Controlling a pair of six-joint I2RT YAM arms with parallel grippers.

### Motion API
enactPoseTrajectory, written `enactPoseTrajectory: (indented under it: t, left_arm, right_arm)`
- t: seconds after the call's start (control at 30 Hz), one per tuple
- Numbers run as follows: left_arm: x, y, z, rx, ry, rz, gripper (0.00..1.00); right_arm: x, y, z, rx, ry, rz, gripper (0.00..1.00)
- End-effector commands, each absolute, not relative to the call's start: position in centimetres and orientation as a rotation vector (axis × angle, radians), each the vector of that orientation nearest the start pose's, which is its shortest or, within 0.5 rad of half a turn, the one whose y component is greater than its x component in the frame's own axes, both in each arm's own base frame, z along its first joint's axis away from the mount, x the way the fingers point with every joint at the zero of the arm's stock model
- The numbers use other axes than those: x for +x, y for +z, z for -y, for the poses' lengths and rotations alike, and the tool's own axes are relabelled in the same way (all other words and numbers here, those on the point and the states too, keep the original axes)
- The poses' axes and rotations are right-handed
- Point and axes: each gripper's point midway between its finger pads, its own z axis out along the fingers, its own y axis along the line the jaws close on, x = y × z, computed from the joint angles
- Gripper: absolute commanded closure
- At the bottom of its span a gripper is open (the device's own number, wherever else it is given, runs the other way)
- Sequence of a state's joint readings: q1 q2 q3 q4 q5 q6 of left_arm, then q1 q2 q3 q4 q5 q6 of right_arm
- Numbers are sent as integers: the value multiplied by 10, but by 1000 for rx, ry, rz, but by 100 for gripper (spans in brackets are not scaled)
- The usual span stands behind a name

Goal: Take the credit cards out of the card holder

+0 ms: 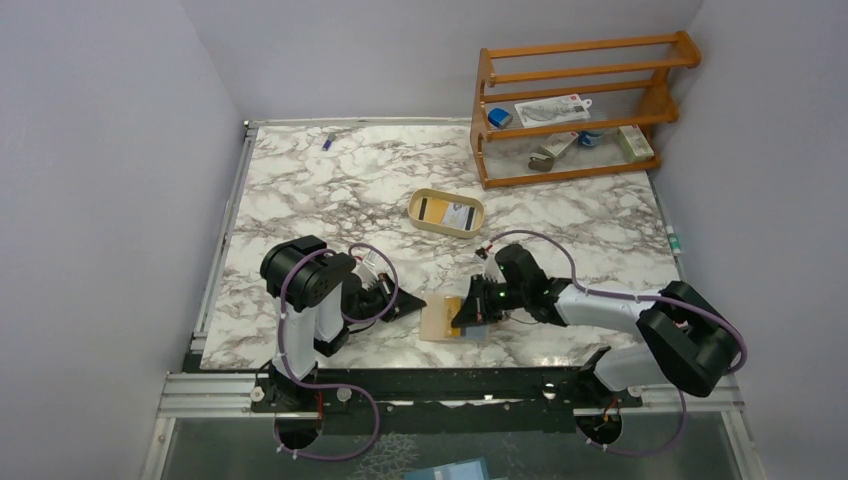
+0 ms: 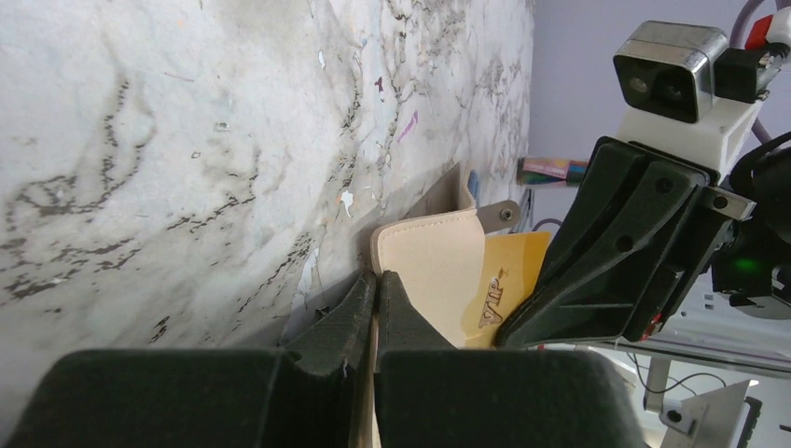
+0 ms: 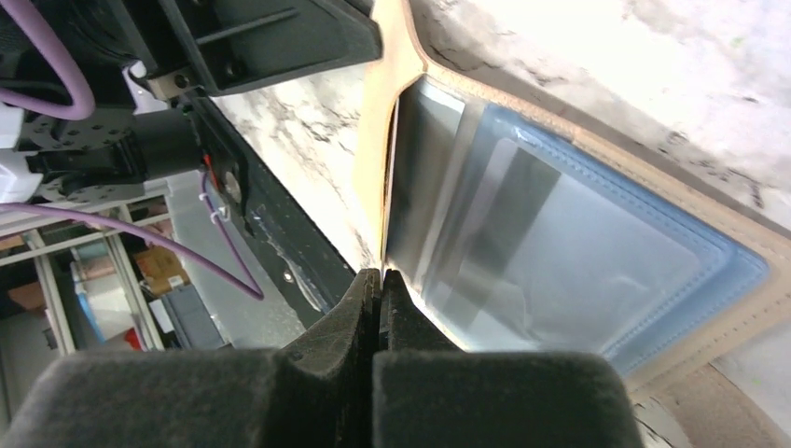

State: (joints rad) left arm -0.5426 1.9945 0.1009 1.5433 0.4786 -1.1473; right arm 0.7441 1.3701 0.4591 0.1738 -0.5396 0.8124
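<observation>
The beige card holder (image 1: 438,320) lies open near the table's front edge, between the two arms. My left gripper (image 1: 418,303) is shut on its beige flap (image 2: 434,257), the fingertips (image 2: 359,308) pinching the flap's edge. A yellow-orange credit card (image 2: 511,271) marked VIP sticks out across the flap. My right gripper (image 1: 468,318) is shut on that card's edge; in the right wrist view its jaws (image 3: 381,277) are pressed together on the thin edge. The holder's pale blue inside (image 3: 709,271) shows a bluish-white card (image 3: 485,215) in its pocket.
An oval tan tray (image 1: 418,205) with two cards in it stands behind the holder, mid-table. A wooden rack (image 1: 575,110) with small items is at the back right. A small blue object (image 1: 327,141) lies at the back left.
</observation>
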Motion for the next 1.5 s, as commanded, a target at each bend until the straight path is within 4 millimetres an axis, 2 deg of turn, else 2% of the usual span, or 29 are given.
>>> enactPoseTrajectory:
  t: [0.0,0.1,0.3,0.4,0.57,0.63,0.77,0.9,0.97,1.1,1.47]
  left_arm:
    - [219,35,242,-188,-1410,-1993,100]
    - [220,36,242,-192,-1413,-1989,100]
    - [222,39,242,-192,-1422,-1977,100]
    - [223,40,243,-191,-1425,-1972,100]
    - [224,41,243,-191,-1429,-1969,100]
    - [223,41,244,-195,-1436,-1972,100]
    - [222,43,245,-187,-1446,-1973,100]
    - [222,44,246,-178,-1453,-1968,100]
    - [223,44,247,-178,-1456,-1965,100]
    - [224,47,249,-174,-1466,-1956,100]
    - [221,45,246,-175,-1459,-1969,100]
  right_arm:
    - [146,46,-270,-262,1187,-2641,99]
    - [159,59,-257,-235,1117,-2637,99]
    - [218,130,-244,-236,1007,-2470,99]
    - [252,158,-249,-236,1023,-2393,99]
    - [316,174,-271,-212,1066,-2324,99]
    - [341,166,-283,-191,1091,-2334,99]
    - [384,166,-304,-195,1107,-2326,99]
    - [417,166,-317,-170,1099,-2321,99]
    - [430,160,-318,-135,1099,-2327,99]
    - [442,146,-322,-80,1137,-2331,99]
    - [440,83,-321,1,1133,-2404,99]
